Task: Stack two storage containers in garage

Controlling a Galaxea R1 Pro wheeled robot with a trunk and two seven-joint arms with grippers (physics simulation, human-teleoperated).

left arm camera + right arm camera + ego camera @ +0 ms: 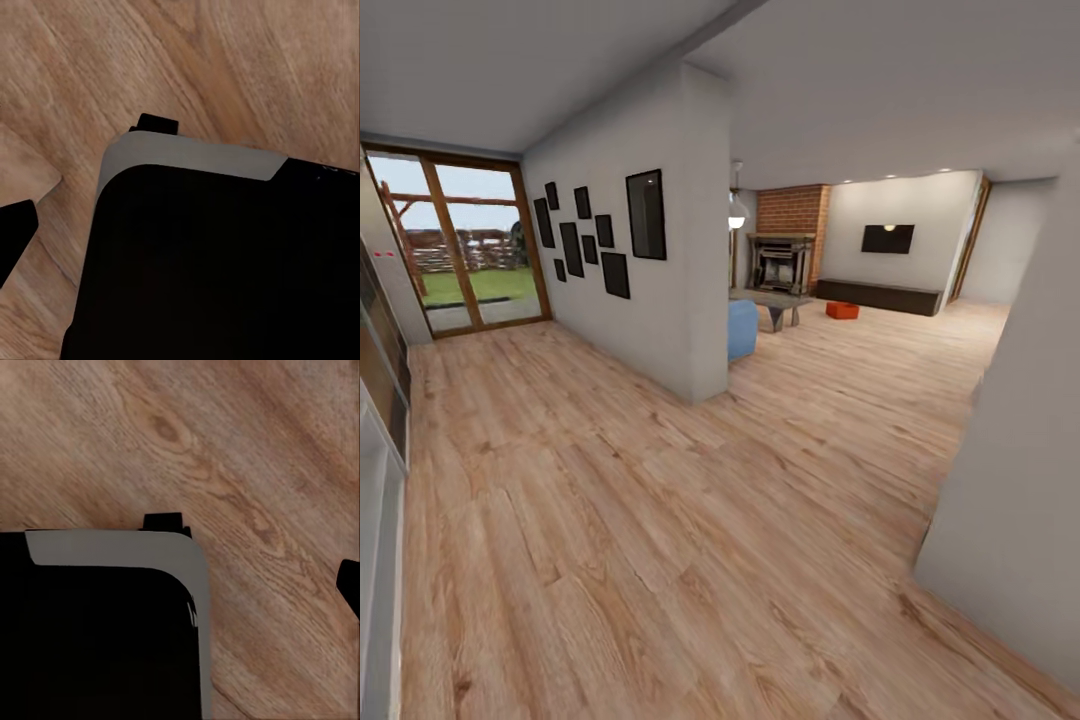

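At the far end of the living room [880, 330], beyond the grey partition wall [680, 250], you see one orange-red storage container [842, 310]. It is a small box shape with plain flat sides, resting on the light wood-plank floor [660, 520] just in front of the long dark low cabinet [880, 296] under the wall TV [887, 238]. A second container cannot be made out at this range. To its left stand the brick fireplace [792, 240], a dark low table [775, 305] and the corner of a blue sofa [741, 328]. The partition wall carries a group of black rectangular frames [595, 235], and a wood-framed glass door [460, 245] closes the hallway on the left.

In both wrist views you look down on matte planks with visible grain and knots. The left wrist view shows a black, round-cornered body with a grey edge band [195, 157]; the right wrist view shows the same form [135, 544]. A dark tip appears at the edge of each wrist view, but you cannot tell whether either pair of fingers is open or closed. The container lies well apart from both, across the room.
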